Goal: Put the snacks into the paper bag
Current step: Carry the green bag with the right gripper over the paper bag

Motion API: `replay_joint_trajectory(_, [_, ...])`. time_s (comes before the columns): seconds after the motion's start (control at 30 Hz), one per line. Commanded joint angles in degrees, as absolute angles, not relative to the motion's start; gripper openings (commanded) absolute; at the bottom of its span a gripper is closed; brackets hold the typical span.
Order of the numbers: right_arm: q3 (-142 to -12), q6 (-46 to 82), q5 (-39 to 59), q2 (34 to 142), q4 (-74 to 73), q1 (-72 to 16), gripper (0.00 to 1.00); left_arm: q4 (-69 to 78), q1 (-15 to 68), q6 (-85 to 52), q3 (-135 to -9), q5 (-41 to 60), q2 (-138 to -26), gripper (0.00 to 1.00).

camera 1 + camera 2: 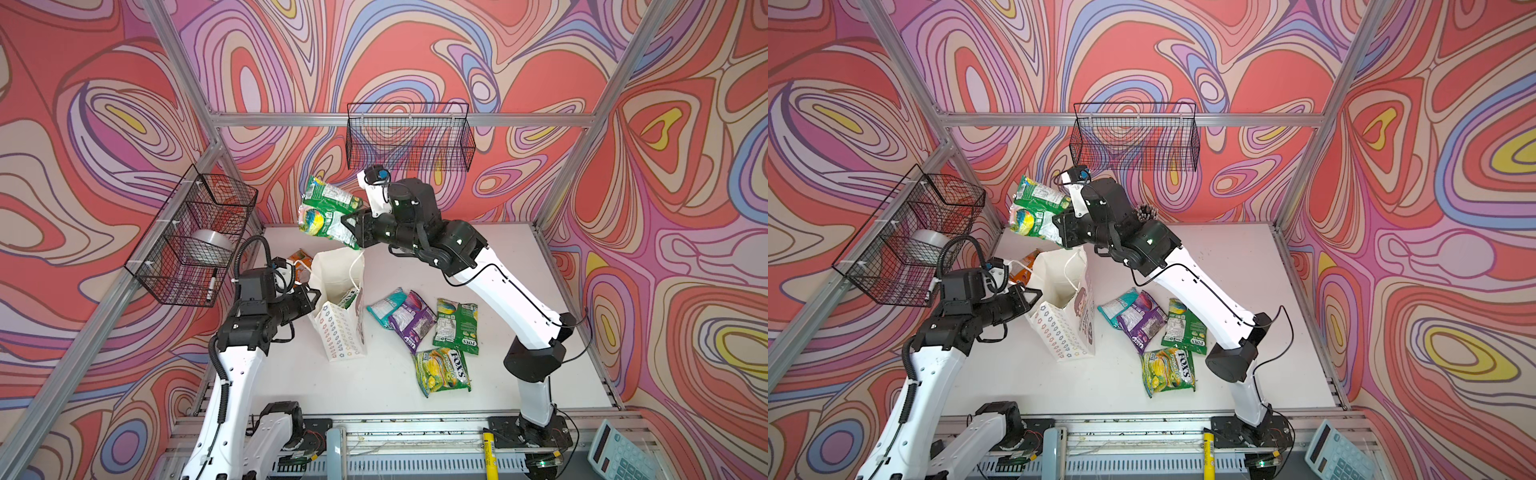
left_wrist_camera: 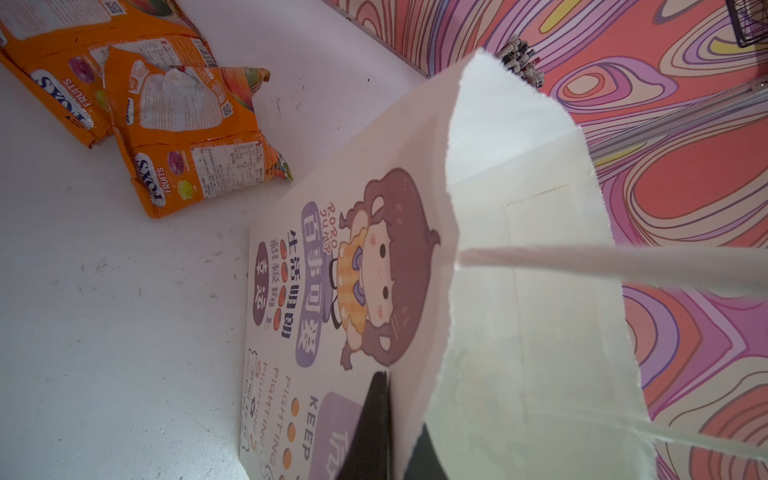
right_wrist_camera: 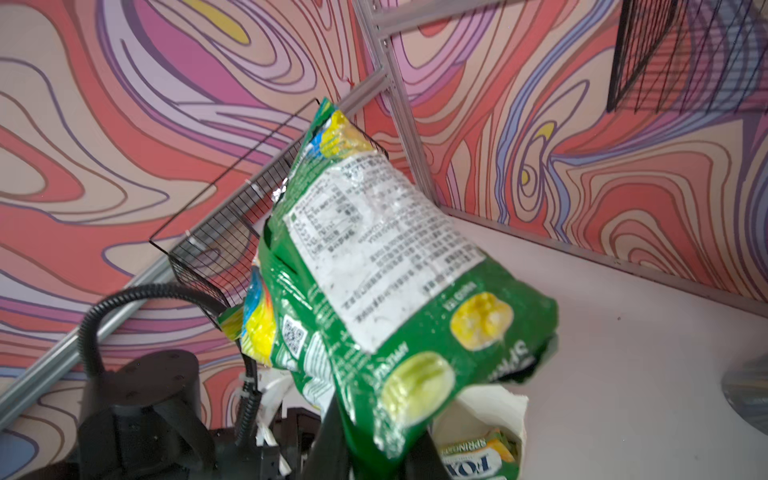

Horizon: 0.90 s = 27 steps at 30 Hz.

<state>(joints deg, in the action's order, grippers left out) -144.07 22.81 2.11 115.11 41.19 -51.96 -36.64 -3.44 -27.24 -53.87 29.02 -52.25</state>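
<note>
upper middle of a top view: right fingers (image 1: 348, 227) clench two green pouches (image 1: 326, 210) above the paper bag (image 1: 340, 328); left fingers (image 1: 312, 297) pinch its rim.

Left arm: elbow bent, forearm reaching low toward centre. Left hand (image 1: 312, 297) clamped on the paper bag (image 1: 338, 332) rim. Right arm: stretched across the middle, wrist raised. Right hand (image 1: 348, 226) pinching green pouches (image 1: 326, 208) aloft.
</note>
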Motion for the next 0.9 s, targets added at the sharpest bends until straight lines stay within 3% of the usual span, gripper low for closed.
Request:
replay_joint_trajectory(0.0, [-145.11,24.44,0.85,118.33,33.54,-52.14,0.00,-35.35,-3.78,-27.41,-53.26,30.39,-52.21,0.00])
replay_joint_trajectory(0.27, [-135.21,29.33,4.10,117.96,26.73,-52.13,0.00,-35.49,-3.78,-27.33,-53.26,29.84,-51.76,0.00])
replay_joint_trajectory(0.6, [-114.12,28.80,1.55,105.72,32.33,-52.69,0.00,-37.18,-3.78,-27.09,-53.78,25.44,-50.17,0.00])
replay_joint_trajectory(0.87, [-114.74,27.20,-1.91,106.06,40.15,-53.59,0.00,-37.77,-3.78,-26.99,-53.96,23.65,-50.19,0.00])
